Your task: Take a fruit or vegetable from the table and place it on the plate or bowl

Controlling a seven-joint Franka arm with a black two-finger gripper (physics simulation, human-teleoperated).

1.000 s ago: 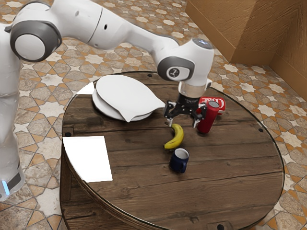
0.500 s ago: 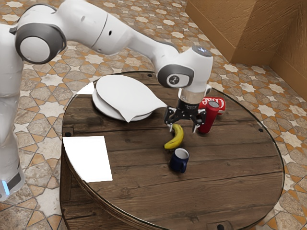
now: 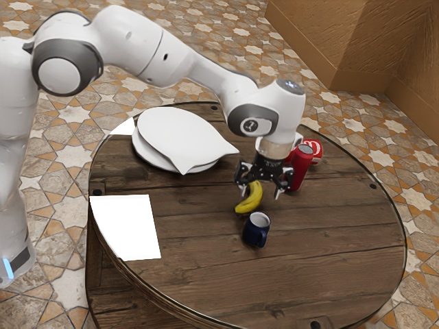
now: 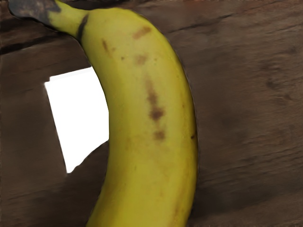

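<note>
Pincer [image 3: 262, 185] spread astride banana [image 3: 250, 199] end; off-centre closing could swing it, or bump red can [image 3: 296, 166] just beside

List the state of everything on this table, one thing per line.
Jaws: open, astride the banana's upper end.
Banana: lying flat, not gripped.
Plate: no fruit on it.
Blue mug: upright.
Red can: upright.
Other red can: on its side.

Curved yellow banana [image 4: 147, 123], brown flecks, dark stem tip; round dark-brown wooden table [image 3: 329, 240], plank-grained; plain white round plate [image 3: 147, 154]; navy-blue ceramic mug [image 3: 256, 229]; red cylindrical can [image 3: 295, 171]; black two-finger gripper [image 3: 263, 185]; white, grey-jointed robot arm [image 3: 171, 55]; orange-and-cream star-patterned tile floor [image 3: 226, 27].
</note>
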